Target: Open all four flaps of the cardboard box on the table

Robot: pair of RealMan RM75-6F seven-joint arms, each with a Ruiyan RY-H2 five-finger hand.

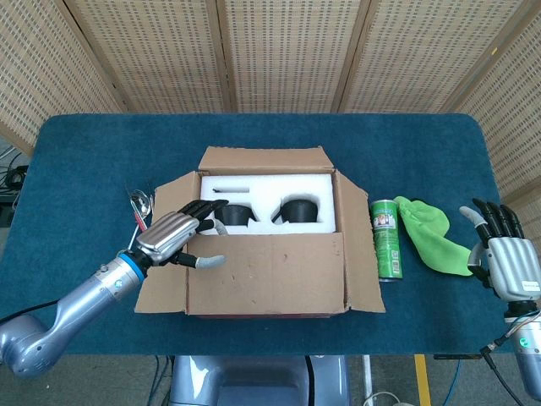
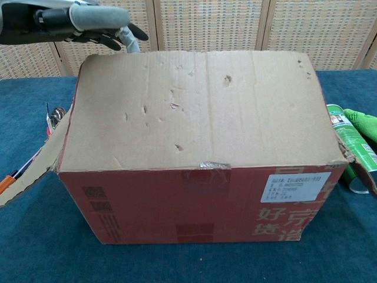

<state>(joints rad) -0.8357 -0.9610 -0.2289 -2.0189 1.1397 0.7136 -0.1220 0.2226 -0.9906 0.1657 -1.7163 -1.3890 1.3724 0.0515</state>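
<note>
The left hand (image 1: 173,234) reaches over the near left corner of the cardboard box (image 2: 200,194), its dark fingers (image 1: 205,207) stretched out and slightly apart toward the foam inside, its thumb (image 1: 207,261) lying along the top of the near flap (image 1: 266,271); the fingers hook behind that flap's far edge near its left end, and in the chest view the flap stands raised, hiding the box's inside, with the fingertips showing above its upper left corner. Whether the hand truly pinches the flap or only presses against it cannot be told. The right hand (image 1: 505,258) rests well to the right of the box at the table's edge, fingers straight, a little apart and holding nothing. The box sits in the middle of the blue table (image 1: 84,169). Its far flap (image 1: 264,159) lies folded back, the left flap (image 1: 173,254) spreads outward beneath the left arm, and the right flap (image 1: 355,245) leans out toward a green can (image 1: 388,239). Inside the box is a white foam insert (image 1: 266,199) with two round hollows, each holding a dark object (image 1: 297,211), and a thin slot behind them. The green can lies on its side just right of the box, with a green cloth (image 1: 431,233) touching it beyond. Left of the box lie a metal spoon (image 1: 141,201) and an orange-handled tool (image 2: 7,180).
</note>
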